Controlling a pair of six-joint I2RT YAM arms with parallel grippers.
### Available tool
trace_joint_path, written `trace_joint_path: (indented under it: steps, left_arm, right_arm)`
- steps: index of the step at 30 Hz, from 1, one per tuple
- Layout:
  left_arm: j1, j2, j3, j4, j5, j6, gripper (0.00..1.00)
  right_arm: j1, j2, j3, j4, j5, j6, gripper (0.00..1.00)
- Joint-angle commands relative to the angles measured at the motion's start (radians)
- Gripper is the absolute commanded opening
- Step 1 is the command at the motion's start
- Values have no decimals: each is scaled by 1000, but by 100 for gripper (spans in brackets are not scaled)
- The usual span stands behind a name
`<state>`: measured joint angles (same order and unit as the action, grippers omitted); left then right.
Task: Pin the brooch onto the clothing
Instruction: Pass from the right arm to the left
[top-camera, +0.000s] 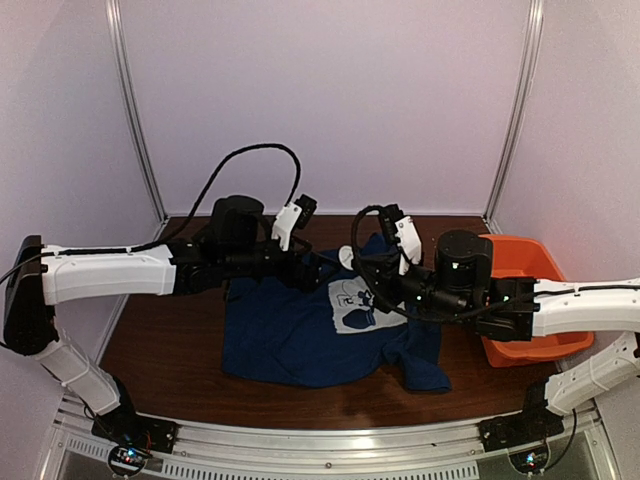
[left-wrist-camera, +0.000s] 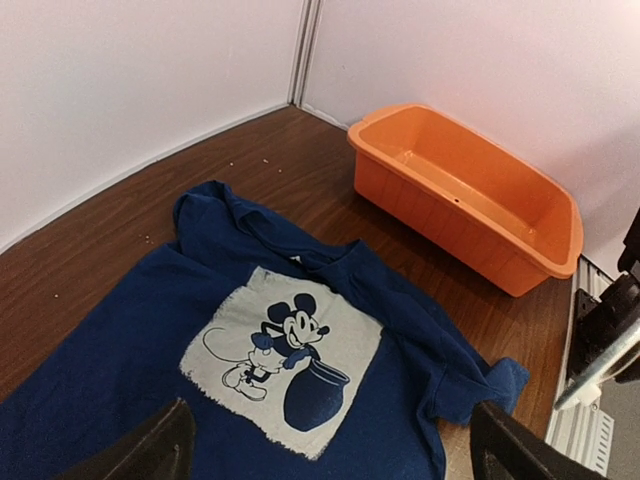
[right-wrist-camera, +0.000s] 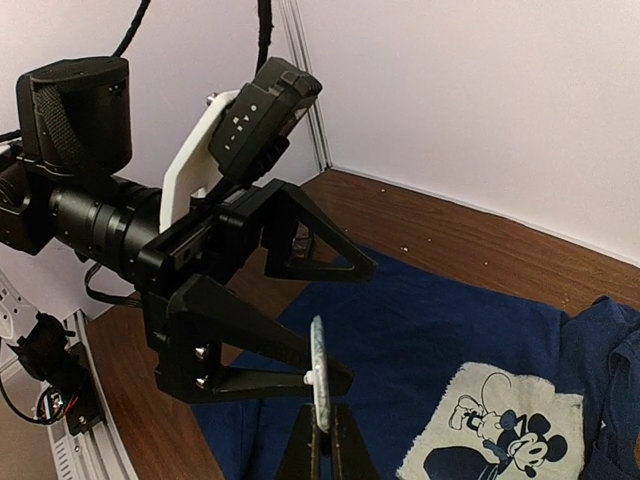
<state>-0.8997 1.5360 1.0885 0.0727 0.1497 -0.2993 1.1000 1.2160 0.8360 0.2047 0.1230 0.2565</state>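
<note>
Thin silvery brooch (right-wrist-camera: 318, 380) clamped edge-on in right claw (right-wrist-camera: 322, 425), left claw (left-wrist-camera: 330, 455) spread wide — rumpled navy T-shirt (top-camera: 290, 335)

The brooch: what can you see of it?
The brooch is a small thin round disc, silvery with a bluish sheen, metal-looking. It stands upright, seen almost edge-on, in the air above the navy T-shirt. The right gripper pinches its lower edge. A short stub on its back points at the lower finger of the open left gripper; whether they touch is unclear.
</note>
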Motion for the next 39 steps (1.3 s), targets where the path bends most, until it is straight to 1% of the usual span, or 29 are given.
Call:
trace_joint_path:
  steps: [1, 4, 11, 27, 39]
  left_arm:
    - [-7, -51, -13, 54, 21, 24, 98]
    - [-7, -78, -37, 89, 24, 31, 98]
    - [-7, -91, -53, 112, 30, 32, 98]
    - [-16, -70, -42, 97, 47, 35, 97]
    - [-25, -54, -32, 85, 56, 44, 95]
  right_arm:
    - [6, 1, 3, -19, 53, 9, 0]
    - [6, 1, -6, -21, 75, 10, 0]
    - [8, 25, -8, -25, 42, 21, 0]
    - [27, 57, 5, -21, 25, 24, 0]
    - [29, 45, 6, -2, 22, 24, 0]
